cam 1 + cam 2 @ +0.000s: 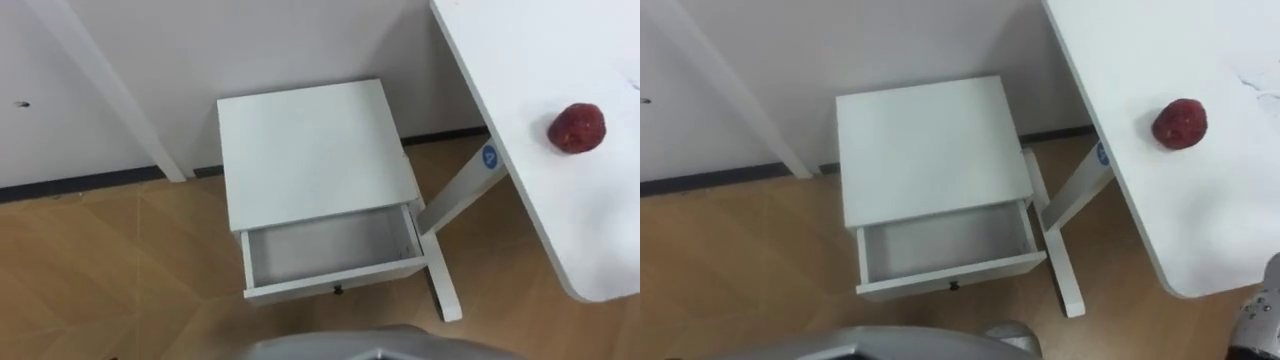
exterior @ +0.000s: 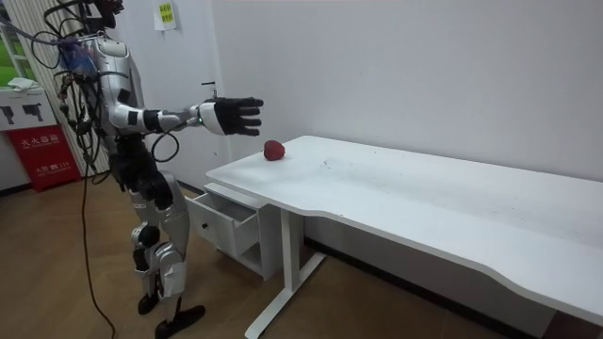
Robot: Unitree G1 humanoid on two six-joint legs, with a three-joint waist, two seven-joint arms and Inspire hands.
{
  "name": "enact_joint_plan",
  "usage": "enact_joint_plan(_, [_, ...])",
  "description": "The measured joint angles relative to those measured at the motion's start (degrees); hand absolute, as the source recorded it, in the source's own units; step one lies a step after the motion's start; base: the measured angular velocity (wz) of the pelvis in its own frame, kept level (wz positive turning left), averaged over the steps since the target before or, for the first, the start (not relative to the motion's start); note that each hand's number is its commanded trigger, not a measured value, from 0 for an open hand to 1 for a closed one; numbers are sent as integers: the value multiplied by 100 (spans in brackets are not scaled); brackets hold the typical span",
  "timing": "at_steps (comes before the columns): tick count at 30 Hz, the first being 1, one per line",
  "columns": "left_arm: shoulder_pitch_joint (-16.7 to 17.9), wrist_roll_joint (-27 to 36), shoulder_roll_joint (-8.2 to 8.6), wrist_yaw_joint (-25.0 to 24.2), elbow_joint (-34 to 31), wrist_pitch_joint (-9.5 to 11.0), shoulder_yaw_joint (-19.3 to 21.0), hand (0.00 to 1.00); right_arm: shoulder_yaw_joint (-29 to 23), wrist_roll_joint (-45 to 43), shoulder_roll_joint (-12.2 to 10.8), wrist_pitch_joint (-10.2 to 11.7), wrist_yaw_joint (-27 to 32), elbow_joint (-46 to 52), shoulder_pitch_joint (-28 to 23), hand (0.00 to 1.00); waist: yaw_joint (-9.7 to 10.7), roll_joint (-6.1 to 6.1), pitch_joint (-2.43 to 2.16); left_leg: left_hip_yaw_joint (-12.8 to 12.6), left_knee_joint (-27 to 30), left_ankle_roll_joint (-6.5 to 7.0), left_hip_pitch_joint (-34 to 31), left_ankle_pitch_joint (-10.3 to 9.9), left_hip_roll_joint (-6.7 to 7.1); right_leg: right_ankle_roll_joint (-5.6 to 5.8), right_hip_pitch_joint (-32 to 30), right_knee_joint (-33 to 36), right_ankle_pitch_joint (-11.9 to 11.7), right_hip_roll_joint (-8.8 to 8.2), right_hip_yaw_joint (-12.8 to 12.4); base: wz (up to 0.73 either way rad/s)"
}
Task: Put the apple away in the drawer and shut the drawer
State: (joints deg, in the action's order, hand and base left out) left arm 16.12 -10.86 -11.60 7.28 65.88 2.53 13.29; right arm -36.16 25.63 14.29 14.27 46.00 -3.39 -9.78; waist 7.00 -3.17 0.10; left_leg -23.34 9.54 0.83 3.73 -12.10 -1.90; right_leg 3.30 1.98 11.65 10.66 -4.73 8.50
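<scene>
Apple point(image 2: 274, 150) and right hand point(image 2: 231, 115) are seen apart in the room view. The hand is held out in the air at the end of a stretched arm, its dark fingers spread and straight, with nothing gripped. It is raised above the level of the white surface point(image 2: 405, 193), to the room view's left of the apple. The apple lies on the surface near its short edge on the cabinet's side, a little in from that edge. It is dark red, roundish and slightly lumpy, with a mottled skin.

In the room view the robot is shown standing upright on the wooden floor point(image 1: 90, 260), before the low white cabinet point(image 1: 310, 150) beside the surface's end. In the eye views the cabinet is seen from above, set against the wall point(image 1: 200, 50), with its drawer point(image 1: 330, 250) pulled out toward the robot so that its pale inside is looked into. A small dark knob is seen on the drawer's front.
</scene>
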Motion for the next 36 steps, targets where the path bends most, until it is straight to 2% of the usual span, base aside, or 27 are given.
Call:
enact_joint_plan(1, [-3, -3, 13, -2, 1, -1, -14, 0, 68, -131, 23, 0, -85, 4, 12, 0, -12, 3, 2, 0, 0, 0, -9, 0, -36, 0, -6, -3, 0, -2, 25, 0])
enact_joint_plan(6, [-30, -4, 18, -102, -22, -10, -19, 0, 250, -351, 100, -78, -488, 5, 16, 0, -103, 6, 5, -3, -8, -3, -16, 1, -29, 0, -9, 1, 0, -2, 44, 0])
enact_joint_plan(8, [-44, -10, 26, -188, -25, -46, -19, 0, 405, -365, 188, -201, -756, 68, 30, 0, -115, -15, 11, -3, -15, -3, -17, 1, -26, 1, -12, 2, 0, -2, 45, 0])
enact_joint_plan(14, [-58, -14, 26, -290, -69, -106, -20, 0, 706, -561, 322, -310, -1256, 243, 87, 0, -141, -78, 12, -1, -13, -7, -41, 4, -34, 0, -35, 0, 0, -1, 110, 0])
enact_joint_plan(17, [-57, -17, 23, -288, -160, -144, -35, 0, 902, -563, 395, -449, -1527, 236, 86, 0, -212, -109, 17, -4, -8, -13, -39, 8, -30, 0, -35, -2, 0, 0, 109, 0])
enact_joint_plan(19, [-82, -109, 9, -288, -208, -191, -45, 0, 1027, -526, 405, -563, -1772, 131, 113, 0, -244, -170, 29, -3, 4, -13, -40, 8, -35, -3, -31, -4, -2, 1, 108, 0])
enact_joint_plan(22, [-82, -118, -3, -287, -247, -261, -50, 0, 1051, -466, 405, -707, -2080, -106, 242, 0, -266, -203, 20, 4, 7, -13, -42, 8, -39, -5, -26, -8, -4, -6, 107, 0])
enact_joint_plan(27, [-56, -122, -28, -270, -384, -358, -49, 0, 1084, -462, 405, -840, -2392, -284, 259, 0, -265, -189, 20, 10, 7, -13, -36, 8, -38, -5, -13, -19, -4, -6, 105, 0])
enact_joint_plan(31, [-55, -122, -27, -239, -409, -385, -51, 0, 1111, -469, 408, -938, -2595, -325, 264, 0, -262, -127, -17, 7, 7, -13, -20, 8, -37, -5, -2, -17, -4, -5, 101, 0])
enact_joint_plan(36, [-53, -120, -23, -226, -402, -405, -55, 0, 1255, -551, 408, -1044, -2798, -509, 266, 0, -264, -107, -17, -3, 20, -12, -9, 9, -39, -10, 8, -10, -7, -6, 100, 0])
